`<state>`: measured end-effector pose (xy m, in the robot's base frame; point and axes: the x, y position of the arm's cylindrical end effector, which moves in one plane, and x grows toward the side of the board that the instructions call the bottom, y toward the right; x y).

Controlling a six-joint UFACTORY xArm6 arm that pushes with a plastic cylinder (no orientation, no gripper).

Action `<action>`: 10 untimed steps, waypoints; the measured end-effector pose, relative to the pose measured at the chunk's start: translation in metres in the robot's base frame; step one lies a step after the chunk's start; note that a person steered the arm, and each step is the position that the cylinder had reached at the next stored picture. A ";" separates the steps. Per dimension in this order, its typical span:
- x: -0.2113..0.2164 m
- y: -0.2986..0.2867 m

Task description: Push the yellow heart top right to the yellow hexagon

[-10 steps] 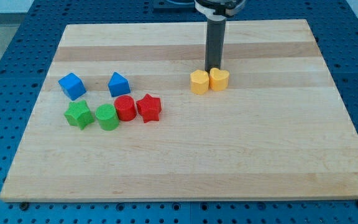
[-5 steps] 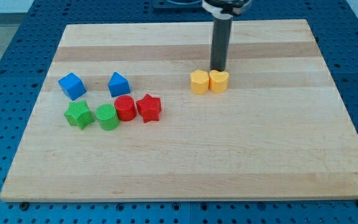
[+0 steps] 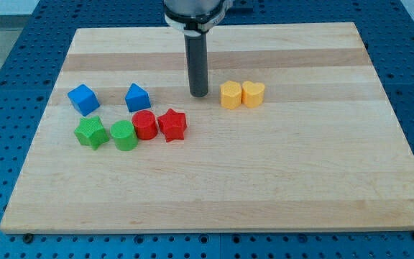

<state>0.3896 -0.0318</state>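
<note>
Resting tip: my tip (image 3: 199, 94) just left of yellow hexagon (image 3: 230, 95), likely repositioning.
Heart: yellow heart (image 3: 253, 93) touches hexagon's right side.
Hand: none; bare rod.

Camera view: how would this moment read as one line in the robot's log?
my tip: left of yellow hexagon block, apart | yellow heart block: touching hexagon's right side | wooden board

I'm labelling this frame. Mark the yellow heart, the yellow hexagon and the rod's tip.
yellow heart (image 3: 254, 93): camera view, middle of its top face.
yellow hexagon (image 3: 231, 94): camera view, middle of its top face.
my tip (image 3: 199, 95): camera view, rod's very end, left of the hexagon.
</note>
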 end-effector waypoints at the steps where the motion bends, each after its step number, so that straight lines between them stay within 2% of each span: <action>1: 0.033 0.013; 2: 0.062 0.042; 4: 0.067 0.109; 10: -0.002 0.101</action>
<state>0.3880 0.0695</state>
